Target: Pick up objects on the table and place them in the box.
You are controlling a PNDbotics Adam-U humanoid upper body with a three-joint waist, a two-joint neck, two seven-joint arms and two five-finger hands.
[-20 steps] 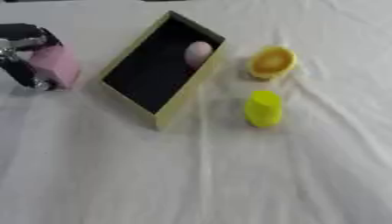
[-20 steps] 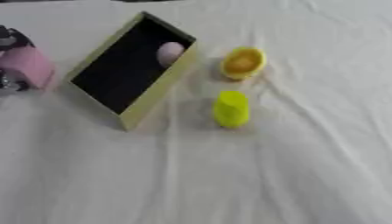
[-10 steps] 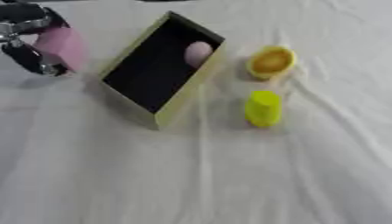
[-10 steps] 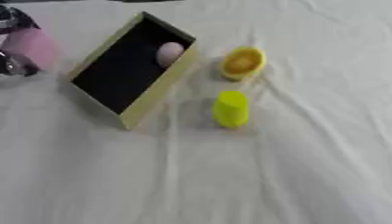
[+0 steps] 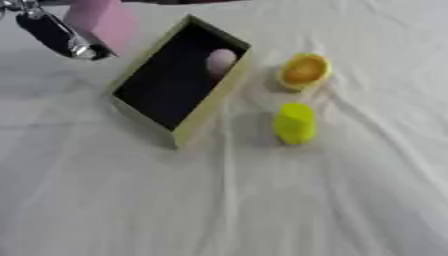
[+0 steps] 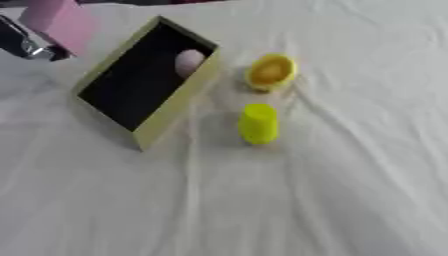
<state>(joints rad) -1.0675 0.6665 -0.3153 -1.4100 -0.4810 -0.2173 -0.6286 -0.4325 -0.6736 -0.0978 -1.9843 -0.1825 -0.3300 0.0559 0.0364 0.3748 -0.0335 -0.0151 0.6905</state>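
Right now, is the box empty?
No. One pale pink, egg-like object lies inside the box, near its far end; the rest of its dark floor is bare.

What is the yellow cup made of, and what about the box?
The yellow cup looks like plastic: one bright, even colour with smooth sides. The box looks like cardboard: thin, flat, pale yellow walls with sharp folded corners and a matte black inside. Both are guesses from looks alone.
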